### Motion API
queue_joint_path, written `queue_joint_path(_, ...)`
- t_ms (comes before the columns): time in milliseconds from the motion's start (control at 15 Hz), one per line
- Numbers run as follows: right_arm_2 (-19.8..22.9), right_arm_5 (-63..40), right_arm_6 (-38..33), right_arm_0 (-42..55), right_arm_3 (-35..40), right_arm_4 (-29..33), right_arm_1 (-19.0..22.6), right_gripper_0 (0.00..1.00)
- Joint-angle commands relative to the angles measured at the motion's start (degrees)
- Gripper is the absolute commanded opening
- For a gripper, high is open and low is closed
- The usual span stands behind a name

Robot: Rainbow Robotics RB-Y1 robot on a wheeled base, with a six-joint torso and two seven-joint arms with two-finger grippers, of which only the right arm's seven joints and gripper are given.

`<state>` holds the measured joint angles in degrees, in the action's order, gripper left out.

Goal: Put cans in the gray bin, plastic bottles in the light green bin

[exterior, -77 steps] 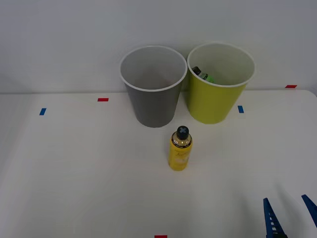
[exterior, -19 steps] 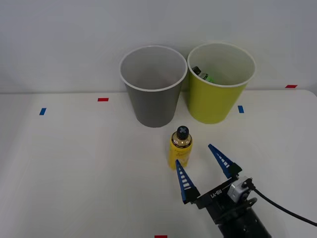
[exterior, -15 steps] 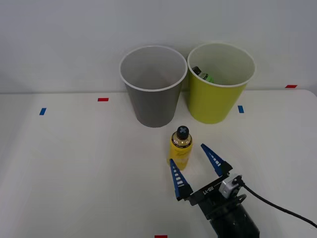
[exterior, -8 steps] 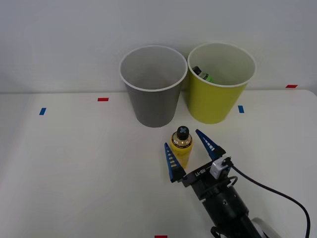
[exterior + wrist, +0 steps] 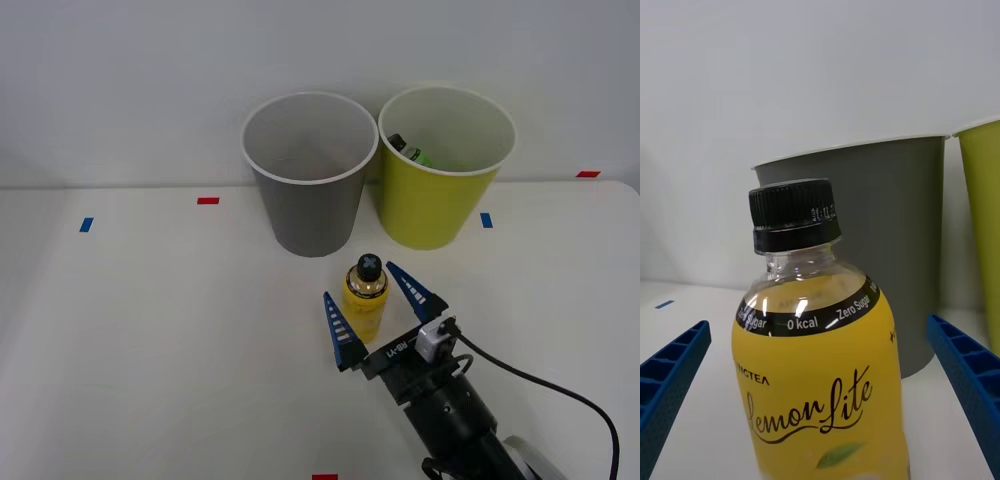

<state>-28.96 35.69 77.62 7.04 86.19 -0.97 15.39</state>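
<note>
Standing upright near the middle of the white table (image 5: 150,330): yellow bottle (image 5: 364,298), black screw cap on, label reading "Lemon Lite" and "0 kcal Zero Sugar" in the wrist view. Just in front of the gray bin (image 5: 308,175), apart from it. Right gripper (image 5: 373,309) reaching in from the table's near edge, spread wide and released, one blue ribbed finger on each side of the bottle, left fingertip (image 5: 335,322) level with the bottle's shoulder, right one (image 5: 412,285) beside its shoulder. Gaps visible between both fingers and the bottle in the wrist view, so no grasp. Gray bin and light green bin (image 5: 440,168) side by side at the table's far edge, rims almost touching, light green to the right. Lying tilted inside the light green bin against its left wall: green bottle (image 5: 410,152) with dark cap. Gray bin's visible inside pale and bare. Red and blue tape marks (image 5: 208,201) scattered across the table's far part.
</note>
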Motion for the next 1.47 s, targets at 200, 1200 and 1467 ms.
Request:
queue_joint_path(200,0.5,-2.5,2.0,-1.1,-0.1,0.2,-1.1,1.0)
queue_joint_path(1200,0.6,-3.1,6.2,-1.1,0.0,-1.0,-0.8,0.0)
queue_joint_path(1467,0.6,-3.1,6.8,-1.0,0.0,-1.5,-1.2,0.0)
